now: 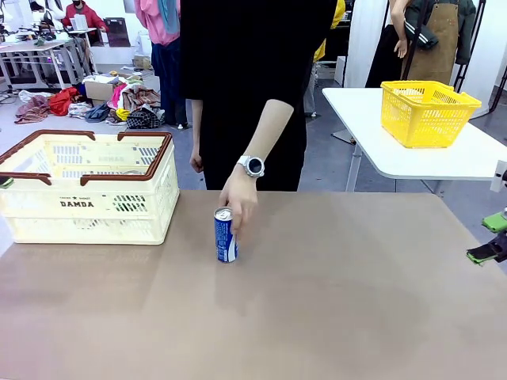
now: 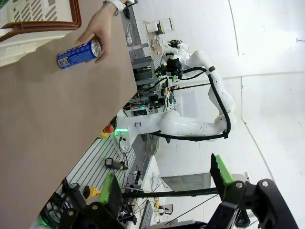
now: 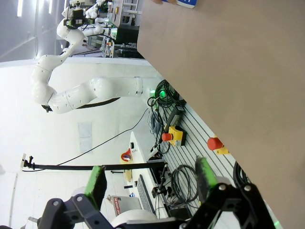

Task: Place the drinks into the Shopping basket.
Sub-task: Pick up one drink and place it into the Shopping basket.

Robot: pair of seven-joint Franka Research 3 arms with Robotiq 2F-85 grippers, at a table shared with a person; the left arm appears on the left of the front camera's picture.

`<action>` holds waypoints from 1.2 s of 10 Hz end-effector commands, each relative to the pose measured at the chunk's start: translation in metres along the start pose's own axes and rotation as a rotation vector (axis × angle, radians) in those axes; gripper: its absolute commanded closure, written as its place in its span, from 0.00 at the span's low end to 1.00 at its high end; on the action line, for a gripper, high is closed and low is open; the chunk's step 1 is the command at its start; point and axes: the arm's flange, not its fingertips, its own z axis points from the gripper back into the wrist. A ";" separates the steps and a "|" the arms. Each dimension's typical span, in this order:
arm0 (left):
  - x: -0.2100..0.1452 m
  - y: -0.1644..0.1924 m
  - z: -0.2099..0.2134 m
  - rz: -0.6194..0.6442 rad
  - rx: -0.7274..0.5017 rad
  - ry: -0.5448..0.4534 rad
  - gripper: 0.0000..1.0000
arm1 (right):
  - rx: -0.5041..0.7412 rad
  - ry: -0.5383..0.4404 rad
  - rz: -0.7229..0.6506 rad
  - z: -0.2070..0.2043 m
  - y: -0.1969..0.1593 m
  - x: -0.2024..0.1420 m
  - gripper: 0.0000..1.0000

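Showing basket (image 1: 87,186) beside blue can (image 1: 226,236)

Front view level across the table (image 1: 333,301) toward the person; both wrist views rolled sideways, sharing that tabletop.

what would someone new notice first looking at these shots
Probably the person's hand holding an upright blue can near the middle of the brown table. Next, the big cream Shopping basket with a brown rim at the table's left, and a bright yellow mesh basket on a white table behind, at right.
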 end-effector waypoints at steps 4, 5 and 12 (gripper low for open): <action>0.000 0.000 0.000 0.000 0.000 0.000 0.00 | -0.002 0.010 -0.012 0.002 0.004 -0.001 0.00; 0.014 -0.030 -0.020 -0.031 0.102 0.098 0.00 | -0.002 0.010 -0.012 0.002 0.004 -0.001 0.00; 0.145 -0.158 -0.297 0.314 1.075 0.282 0.00 | -0.002 0.010 -0.012 0.002 0.004 -0.001 0.00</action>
